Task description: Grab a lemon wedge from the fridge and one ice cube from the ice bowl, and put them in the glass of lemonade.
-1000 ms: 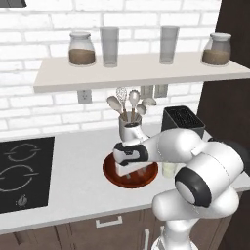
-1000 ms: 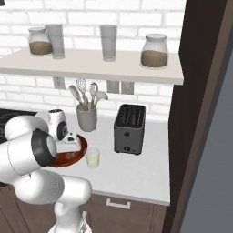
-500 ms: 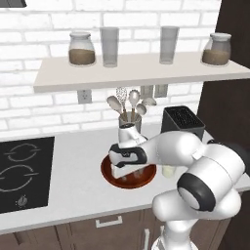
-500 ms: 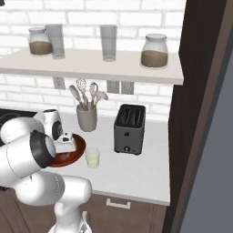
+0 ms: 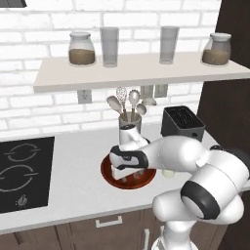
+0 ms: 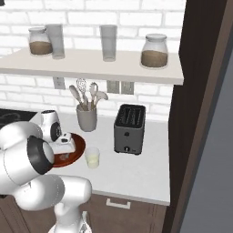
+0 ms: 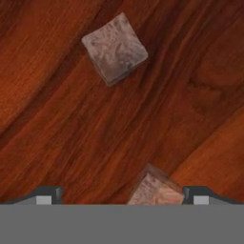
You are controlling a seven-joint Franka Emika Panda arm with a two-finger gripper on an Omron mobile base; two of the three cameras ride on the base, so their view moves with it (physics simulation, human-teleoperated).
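Spread wide, the claw hangs low inside the ice bowl, pinching nothing. In the hand view its two dark fingertips stand far apart at the bottom edge, and between them, nearer the one on the right of that view, lies an ice cube on the bowl's red-brown wood. Whether that tip touches the cube is hard to tell, since the cube is cut off at the frame's foot. A second cube lies apart from it, farther up the wood grain, turned corner-on.

From the base cameras the white hand covers the middle of the bowl, which sits on the tabletop. Just beside the bowl, on the toaster side, stands the glass of lemonade, upright and holding pale liquid. Behind the bowl is a grey cup of utensils, and the dark toaster stands near the glass. A black hob lies well apart on the other side. Above, a shelf carries two brown-filled jars and two tall grey glasses. The lemon wedge is not to be made out.
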